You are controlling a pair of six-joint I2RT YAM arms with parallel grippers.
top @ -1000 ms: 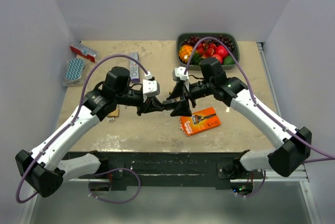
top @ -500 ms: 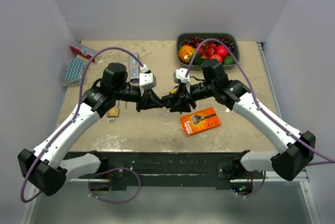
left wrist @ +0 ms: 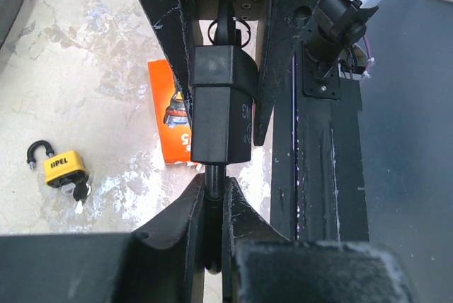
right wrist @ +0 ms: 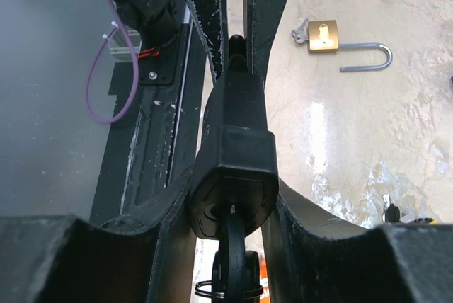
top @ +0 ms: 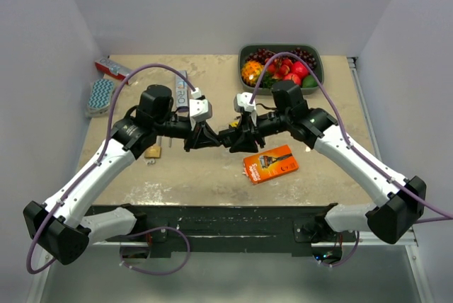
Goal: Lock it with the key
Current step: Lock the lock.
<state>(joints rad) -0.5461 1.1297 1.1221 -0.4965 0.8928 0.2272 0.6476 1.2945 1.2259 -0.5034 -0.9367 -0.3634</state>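
tabletop [right wrist: 368,126], black padlock [right wrist: 233,154]; brass padlock [right wrist: 324,36], right wrist

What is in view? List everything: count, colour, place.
black padlock: one, black, held above table
key: one, dark, in black padlock
yellow padlock: one, yellow, table behind right gripper, shackle open
brass padlock: one, brass, table, shackle open
razor pack: one, orange, table by right arm
fruit tray: one, dark green, far right
carton: one, red-white, far left
pad: one, blue-white, left edge
box: one, purple-white, far centre
left gripper: one, black, shut on black padlock
right gripper: one, black, partly open around black padlock
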